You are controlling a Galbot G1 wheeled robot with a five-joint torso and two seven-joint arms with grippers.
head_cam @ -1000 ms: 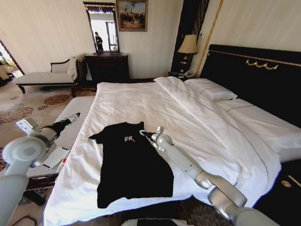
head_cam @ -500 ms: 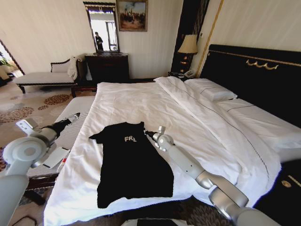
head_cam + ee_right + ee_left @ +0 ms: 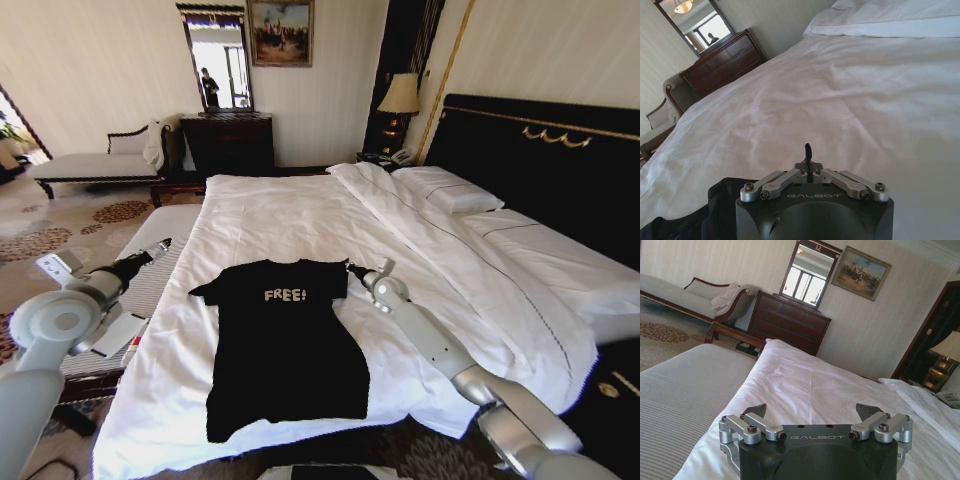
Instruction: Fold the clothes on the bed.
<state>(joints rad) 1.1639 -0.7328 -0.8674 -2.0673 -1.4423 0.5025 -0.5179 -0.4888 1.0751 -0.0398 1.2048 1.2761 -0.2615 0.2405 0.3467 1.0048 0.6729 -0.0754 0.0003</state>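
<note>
A black T-shirt [image 3: 285, 345] lies flat on the white bed [image 3: 300, 210] near its foot edge, both short sleeves spread and the white "FREE!" lettering showing in full. My right gripper [image 3: 351, 267] holds the outer corner of the shirt's right sleeve, low over the bed. In the right wrist view its fingers [image 3: 808, 150] are shut, with bare white duvet beyond, and the shirt [image 3: 700, 215] lies back beside the wrist. My left gripper [image 3: 161, 245] hangs left of the bed above a striped bench, well clear of the shirt. The left wrist view shows that gripper [image 3: 812, 412] open and holding nothing.
A grey striped bench [image 3: 150, 275] stands along the bed's left side with papers on it. Pillows [image 3: 450, 190] and the dark headboard [image 3: 540, 160] are at the right. A dark dresser [image 3: 228, 140], a chaise longue [image 3: 90, 165] and a lamp [image 3: 400, 95] line the far wall.
My right gripper has moved right, from over the shirt's chest to the outer corner of its right sleeve. That sleeve now lies spread out and the whole lettering is uncovered. The left arm stayed put.
</note>
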